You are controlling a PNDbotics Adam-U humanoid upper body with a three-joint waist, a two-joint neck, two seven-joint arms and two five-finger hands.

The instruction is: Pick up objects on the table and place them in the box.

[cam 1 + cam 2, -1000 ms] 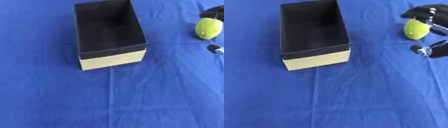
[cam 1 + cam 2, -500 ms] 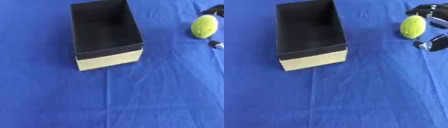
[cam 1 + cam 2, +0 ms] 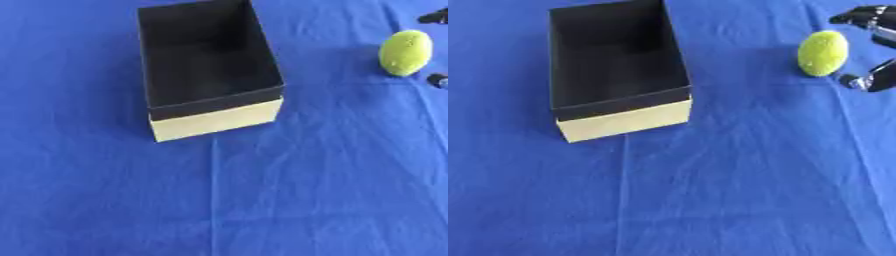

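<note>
Currently, step in hand: the pick of the first object looks to be just starting; nothing is lifted yet, and I judge the task to be at its beginning.
Object: a yellow-green oval thing (image 3: 823,53) lies on the blue cloth (image 3: 737,190), far right, well apart from the box.
Box: the dark-lined box (image 3: 619,119), open at the top, stands to the left with its pale short side facing near; no object shows inside it.
Right hand: the right hand (image 3: 878,76) shows only partly at the right edge, one dark finger above-right of the object and another just beside its lower right.
Contact: the fingers bracket the object's right side; I cannot tell whether they touch it.
Hand state: spread apart, not closed on anything.
Left hand: not visible in either view.
Next move: it probably calls for closing the fingers round the object, then a lift and a carry leftward over the box.
</note>
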